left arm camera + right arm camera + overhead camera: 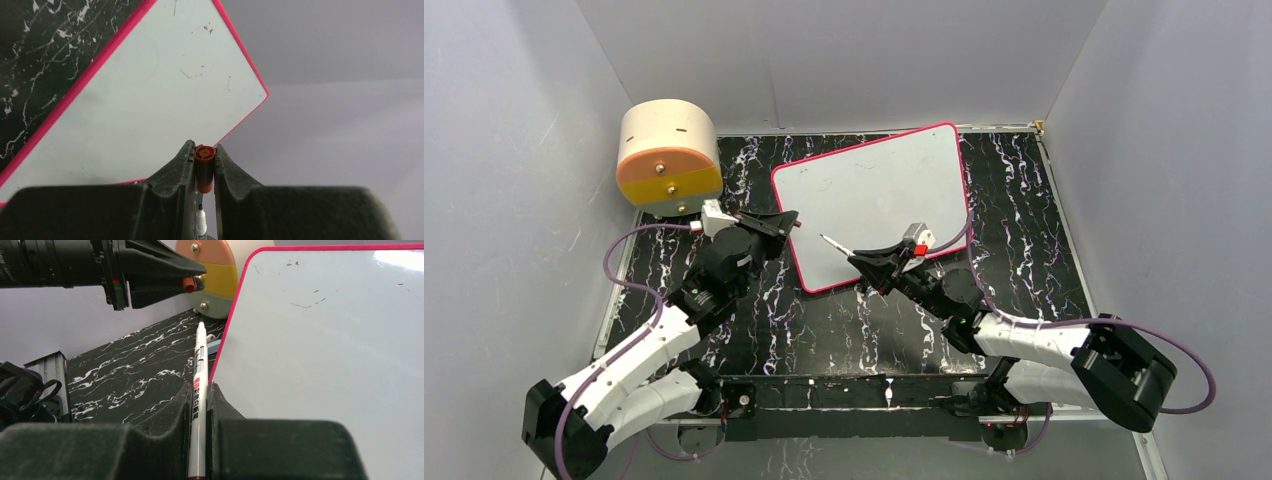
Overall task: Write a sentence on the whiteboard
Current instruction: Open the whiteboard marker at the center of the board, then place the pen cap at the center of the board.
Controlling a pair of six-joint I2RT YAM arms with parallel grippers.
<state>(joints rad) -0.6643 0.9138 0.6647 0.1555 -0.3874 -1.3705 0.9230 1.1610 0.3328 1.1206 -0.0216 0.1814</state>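
White, pink-framed rectangular whiteboard (874,195) lies flat on the black white-veined bench (824,330), bearing faint dark specks (192,76). We see our left fingers (181,167) clenched on a small orange-red marker cap (205,170), and our right fingers (222,405) clamped around a slim white marker pen (200,355) beside the board's edge.

Your table (824,320) is a black top veined with white. On it you have the whiteboard (874,195) lying flat, toward the far side and slightly right of the middle, askew to the table's edges. A round tan-and-orange drum (669,160) sits at the far left corner, apart from the board.
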